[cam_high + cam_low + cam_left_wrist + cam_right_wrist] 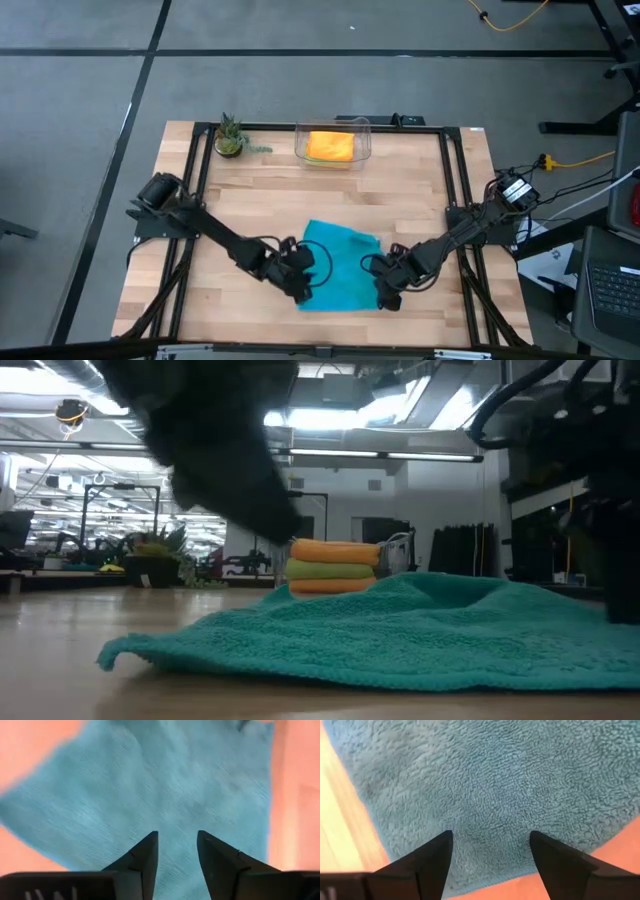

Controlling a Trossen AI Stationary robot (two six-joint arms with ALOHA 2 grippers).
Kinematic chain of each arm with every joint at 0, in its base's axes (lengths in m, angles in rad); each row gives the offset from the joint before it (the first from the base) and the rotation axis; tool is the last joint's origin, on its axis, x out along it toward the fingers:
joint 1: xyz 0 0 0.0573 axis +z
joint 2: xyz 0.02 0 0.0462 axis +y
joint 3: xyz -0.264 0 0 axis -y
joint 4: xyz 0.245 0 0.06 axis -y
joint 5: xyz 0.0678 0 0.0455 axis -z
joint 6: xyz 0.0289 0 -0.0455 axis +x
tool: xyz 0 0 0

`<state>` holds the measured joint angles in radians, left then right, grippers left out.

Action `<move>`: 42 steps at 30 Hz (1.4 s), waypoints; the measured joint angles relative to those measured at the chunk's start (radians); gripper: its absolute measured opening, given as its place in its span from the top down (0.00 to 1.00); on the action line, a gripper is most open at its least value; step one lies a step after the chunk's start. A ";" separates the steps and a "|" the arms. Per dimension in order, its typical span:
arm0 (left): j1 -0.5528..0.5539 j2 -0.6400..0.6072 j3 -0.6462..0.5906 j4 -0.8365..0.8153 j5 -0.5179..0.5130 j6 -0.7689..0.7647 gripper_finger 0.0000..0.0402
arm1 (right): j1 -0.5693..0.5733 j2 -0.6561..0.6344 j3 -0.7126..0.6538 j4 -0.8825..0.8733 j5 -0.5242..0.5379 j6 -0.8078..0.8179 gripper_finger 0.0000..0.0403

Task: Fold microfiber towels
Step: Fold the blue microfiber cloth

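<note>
Teal towel (pixel 338 265) spread on the table's (pixel 420 200) near middle, both grippers over its near edge.

Left gripper (pixel 303 290): above the towel's near-left corner, fingers parted, nothing between them. Right gripper (pixel 385 297): above the near-right corner, fingers wide apart, empty, towel pile showing beneath. Behind, at the far edge: clear bin (pixel 333 143) holding folded towels (pixel 333 567), orange over lime green over orange. Far left: small potted plant (pixel 230 138). In the low view, a dark arm partly blocks the room behind.

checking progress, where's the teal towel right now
In the high view the teal towel lies spread on the table's near-middle, between the left gripper and the right gripper, both open at its near corners.
</note>
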<state>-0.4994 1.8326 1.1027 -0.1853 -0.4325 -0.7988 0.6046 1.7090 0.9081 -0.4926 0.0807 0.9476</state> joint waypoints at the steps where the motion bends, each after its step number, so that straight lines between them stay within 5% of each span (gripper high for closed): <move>1: 0.007 -0.007 0.000 0.000 -0.030 0.037 0.68 | 0.003 0.000 0.000 0.001 0.004 0.006 0.33; 7: 0.106 0.001 0.001 0.031 -0.053 0.201 0.68 | 0.009 -0.002 0.041 -0.010 0.065 0.011 0.33; 18: 0.296 0.133 0.003 -0.034 -0.022 0.201 0.68 | 0.009 0.041 0.001 0.063 0.160 0.016 0.33; 29: 0.247 0.123 0.008 -0.335 -0.074 -0.064 0.68 | 0.065 0.059 0.024 0.055 0.140 0.114 0.33; 37: 0.199 0.133 0.209 -0.386 -0.101 0.094 0.68 | 0.075 0.040 0.108 -0.021 0.160 0.040 0.33; 42: 0.178 0.132 0.319 -0.328 -0.120 0.248 0.68 | 0.076 0.039 0.151 -0.147 0.267 0.041 0.33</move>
<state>-0.3211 1.9645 1.4217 -0.5130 -0.5529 -0.5508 0.6803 1.7485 1.0595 -0.6401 0.3479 0.9882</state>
